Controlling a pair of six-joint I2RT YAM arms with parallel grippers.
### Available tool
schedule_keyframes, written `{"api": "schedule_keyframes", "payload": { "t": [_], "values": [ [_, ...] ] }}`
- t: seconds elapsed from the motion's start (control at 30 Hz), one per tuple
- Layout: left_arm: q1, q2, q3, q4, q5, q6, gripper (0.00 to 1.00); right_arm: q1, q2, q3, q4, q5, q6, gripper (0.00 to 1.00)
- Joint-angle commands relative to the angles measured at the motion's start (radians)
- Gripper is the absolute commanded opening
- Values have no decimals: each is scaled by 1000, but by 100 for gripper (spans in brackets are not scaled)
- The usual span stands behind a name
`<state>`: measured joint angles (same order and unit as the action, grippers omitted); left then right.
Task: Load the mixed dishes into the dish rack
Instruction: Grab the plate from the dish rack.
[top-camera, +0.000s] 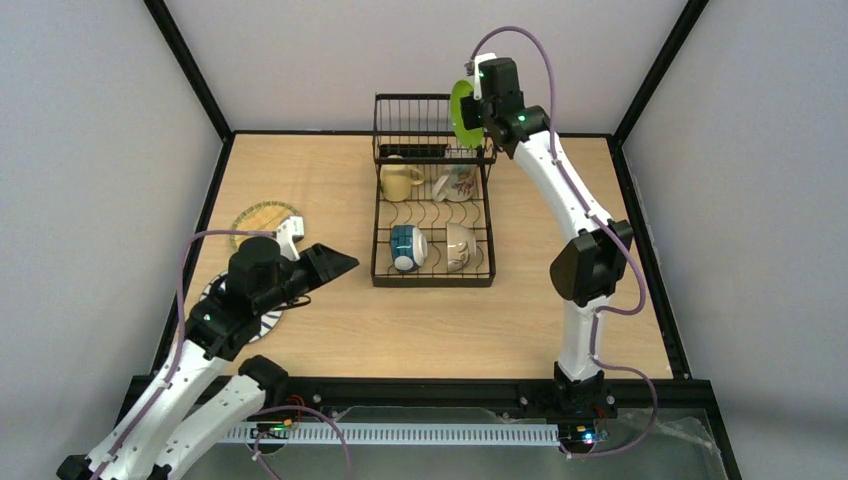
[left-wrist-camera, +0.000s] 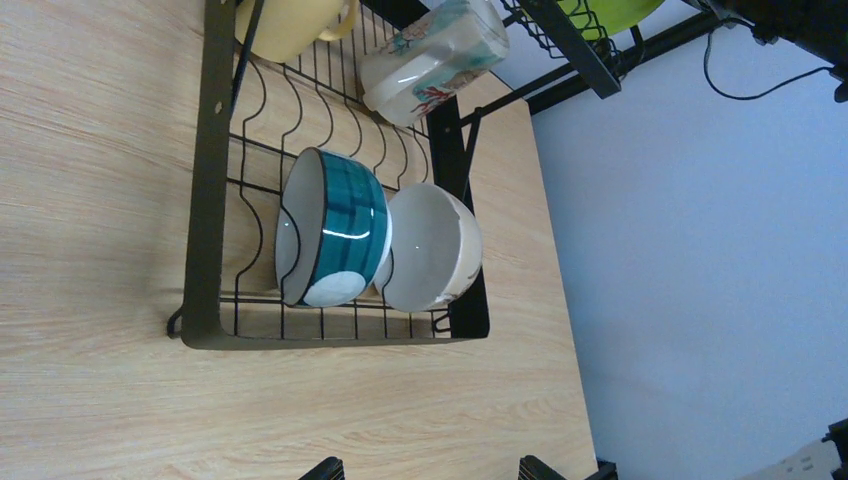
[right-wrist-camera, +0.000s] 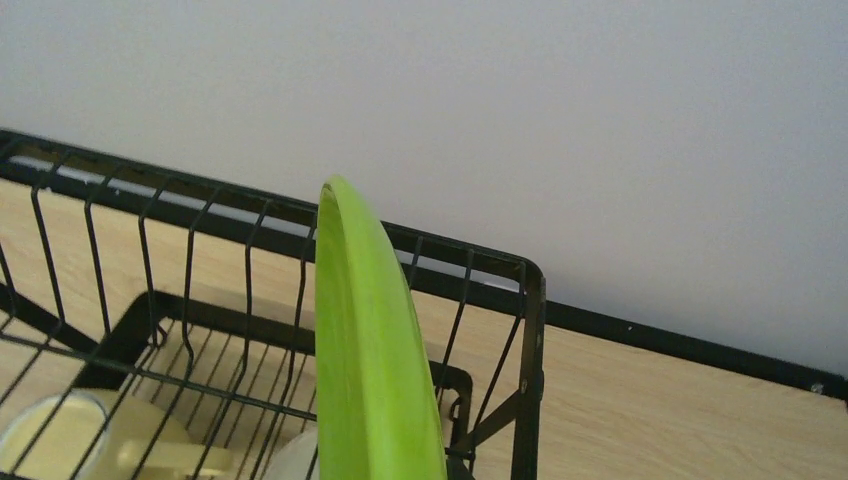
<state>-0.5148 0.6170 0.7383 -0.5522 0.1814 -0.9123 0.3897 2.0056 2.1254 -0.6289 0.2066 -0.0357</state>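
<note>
Your right claw (top-camera: 476, 104) was clenched on the green plate (top-camera: 461, 114), holding it on edge above the tall basket end of the rack (top-camera: 432, 283), not yet set down in it. The right wrist view showed the plate's rim over the basket's top wires, but the fingers themselves were out of that frame. Your left claw (left-wrist-camera: 430, 470) hung released and empty over the counter (top-camera: 450, 330), near the rack's front left corner, its two tips apart at the bottom of its own view. By my reckoning you were past halfway. The yellow mug (top-camera: 400, 182) and a patterned cup (top-camera: 458, 183) lay in the far slots, and the blue bowl (top-camera: 407, 247) and a pale bowl (top-camera: 458, 246) stood on edge, close side by side, in the near slots. Left on the counter were the woven plate (top-camera: 265, 217) and the striped plate (top-camera: 270, 322), both well apart from the rack on the left. The striped plate was mostly hidden beneath your left arm, with only slivers of it showing. I couldn't tell whether the green plate's lower edge touched any wire, since it was cut off in the right wrist view.
</note>
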Motion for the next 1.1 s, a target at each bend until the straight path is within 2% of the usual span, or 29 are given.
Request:
{"api": "schedule_keyframes", "payload": {
  "t": [0.0,0.13,0.77,1.07],
  "values": [
    [52,15,16,7,86,41,99,-5,28,57,-30,-6,13,10],
    [84,22,12,9,121,49,99,-6,25,60,-28,-9,23,0],
    [104,8,-8,22,176,29,99,-4,-68,86,-17,29,34,0],
    [104,-18,-28,31,186,1,99,21,-98,86,5,136,15,0]
  ]
}}
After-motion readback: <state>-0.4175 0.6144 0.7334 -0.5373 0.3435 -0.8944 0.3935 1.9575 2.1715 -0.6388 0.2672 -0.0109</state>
